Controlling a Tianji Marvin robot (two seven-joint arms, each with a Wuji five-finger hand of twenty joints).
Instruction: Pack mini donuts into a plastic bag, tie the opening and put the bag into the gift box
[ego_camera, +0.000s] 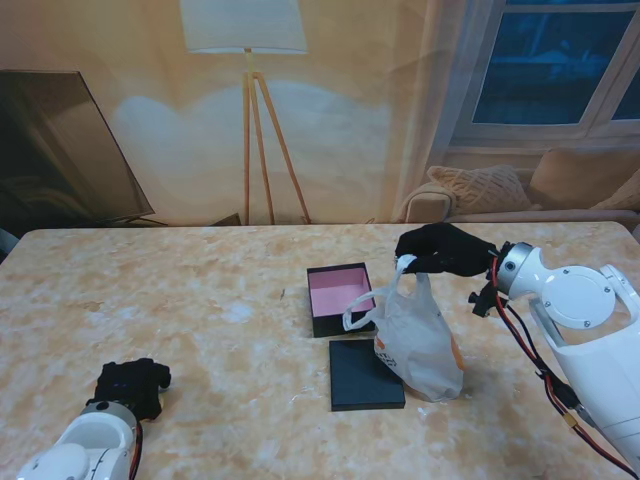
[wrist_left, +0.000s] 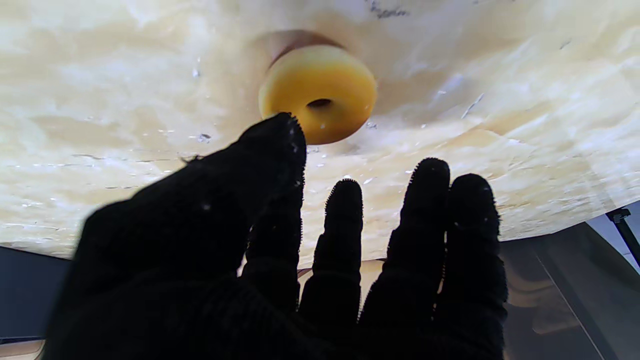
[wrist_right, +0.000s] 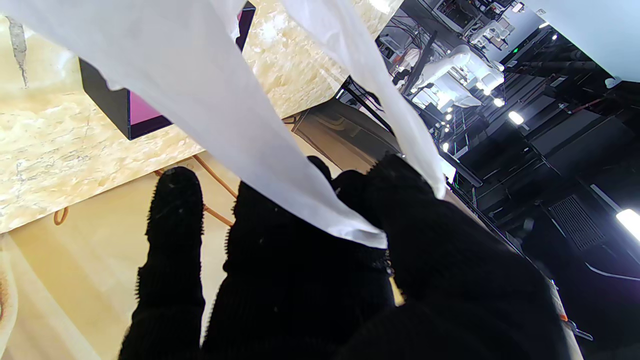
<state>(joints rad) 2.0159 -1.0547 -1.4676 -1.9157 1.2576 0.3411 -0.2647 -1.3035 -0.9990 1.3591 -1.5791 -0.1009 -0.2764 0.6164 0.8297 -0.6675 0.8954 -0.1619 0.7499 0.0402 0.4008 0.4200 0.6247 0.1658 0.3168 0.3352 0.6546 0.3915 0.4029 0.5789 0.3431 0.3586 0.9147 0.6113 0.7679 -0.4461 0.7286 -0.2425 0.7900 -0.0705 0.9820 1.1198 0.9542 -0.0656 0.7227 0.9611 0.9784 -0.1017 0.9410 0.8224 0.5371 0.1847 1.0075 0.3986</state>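
A wide table (ego_camera: 200, 300) with a pale, marbled beige top carries everything here. Near its middle sits 1 black gift box (ego_camera: 340, 299) with a pink lining, open, and just nearer to me its flat black lid (ego_camera: 362, 378) lies on the surface, with the bottom of a white plastic bag (ego_camera: 422, 345) resting partly on that lid and partly on the table at its right. At the left, 1 yellow mini donut (wrist_left: 320, 95) lies flat on the marbled top.

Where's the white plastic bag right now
In the stand's view the white plastic bag hangs on the right side from the black-gloved right hand, which grips its handle, just right of the open pink-lined black gift box and overlapping the flat black lid.
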